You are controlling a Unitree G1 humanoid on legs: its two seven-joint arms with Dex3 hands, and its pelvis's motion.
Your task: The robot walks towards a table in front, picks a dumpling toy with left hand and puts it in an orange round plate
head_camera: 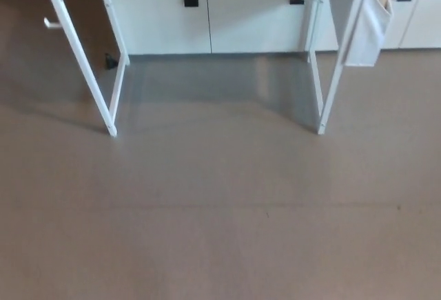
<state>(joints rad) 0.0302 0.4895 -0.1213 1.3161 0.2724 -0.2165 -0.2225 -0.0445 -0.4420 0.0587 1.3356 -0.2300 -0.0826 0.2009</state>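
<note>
The desk's white legs [83, 58] and bare floor [220, 231] show — no dumpling toy, no robot hand, so its state can't be told — though the toy is probably light and soft, best pinched across its middle.

Robot body: no part in frame, neither arm, hand nor torso. Colours, cables, screws and markings cannot be recorded from the head view. Nothing of the body to catalogue.
</note>
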